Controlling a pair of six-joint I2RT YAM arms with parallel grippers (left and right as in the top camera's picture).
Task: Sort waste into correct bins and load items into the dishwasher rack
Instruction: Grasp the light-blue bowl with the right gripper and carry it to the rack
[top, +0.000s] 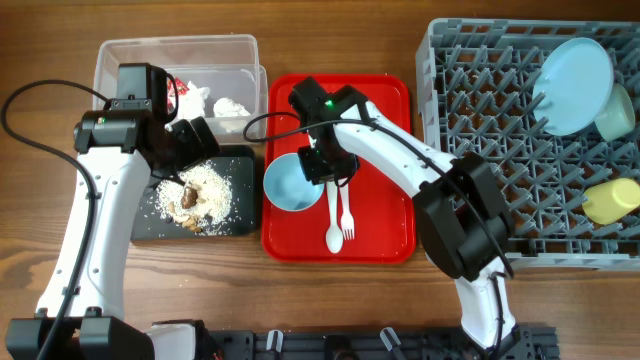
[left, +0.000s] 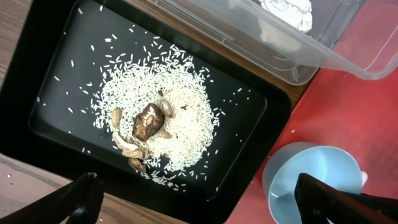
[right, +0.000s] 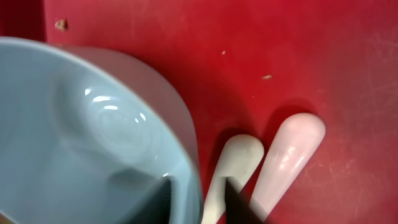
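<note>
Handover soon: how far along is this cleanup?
Done: plate, mint bowl and yellow cup sit in the rack; tissue lies in the clear tub, rice scraps in the black tray. In hand: the right gripper is at the rim of the pale blue bowl. Remaining: that bowl, fork and spoon on the red tray.

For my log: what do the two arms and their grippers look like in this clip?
Both the left arm and right arm have white link shells joined by boxy black joint housings, with thin black cables looping alongside. A small green light glows on the right arm's black housing. The left gripper and right gripper are black.
</note>
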